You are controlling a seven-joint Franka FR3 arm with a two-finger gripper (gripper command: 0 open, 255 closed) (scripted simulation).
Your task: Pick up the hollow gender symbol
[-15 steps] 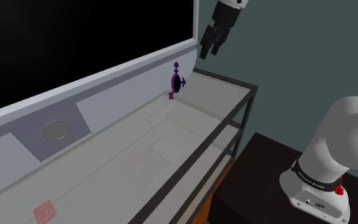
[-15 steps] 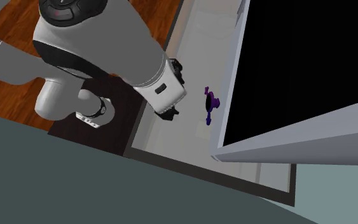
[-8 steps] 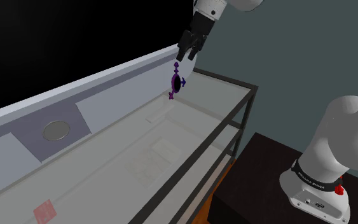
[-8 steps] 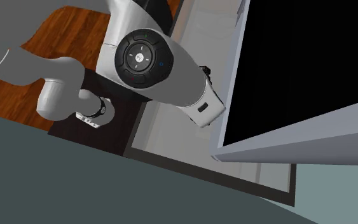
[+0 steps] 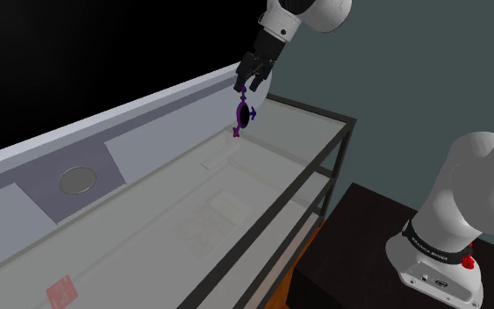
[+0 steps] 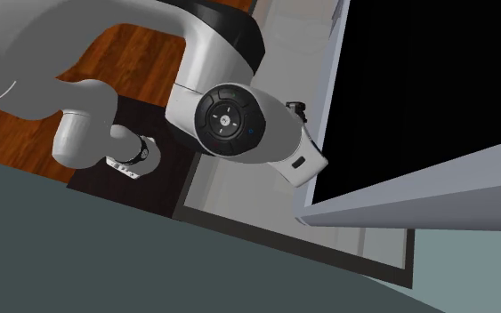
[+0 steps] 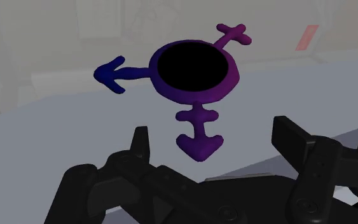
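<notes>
1. Shoulder view's far left, near edge: small red square point(image 5: 63, 290), flat on the glass table point(image 5: 280, 149).
2. Further right, set in the pale grey back panel point(image 5: 157, 145): round grey disc point(image 5: 78, 180). Above the panel: a black area point(image 5: 104, 53).
3. Middle of the table: two faint pale patches point(image 5: 229, 204), flat, close together.
4. Far right end of the table: hollow gender symbol point(image 5: 244, 112), upright, just beside the back panel. In the wrist view, hollow gender symbol point(image 7: 193, 73) as a purple ring around a black centre, bearing a blue arrow, a magenta cross and a purple barred arrow.
5. Directly above the symbol: gripper point(image 5: 247, 88), pointing down at it. In the wrist view, gripper point(image 7: 215, 143) spread wide, fingers point(image 7: 139, 143) well apart, tip of the barred arrow between them and touched by neither; nothing grasped.
6. Shoulder view's lower right: white arm base point(image 5: 438, 255) on the dark stand point(image 5: 359, 224).
7. Second exterior view: large white arm joint point(image 6: 226, 120) in front of the table.
</notes>
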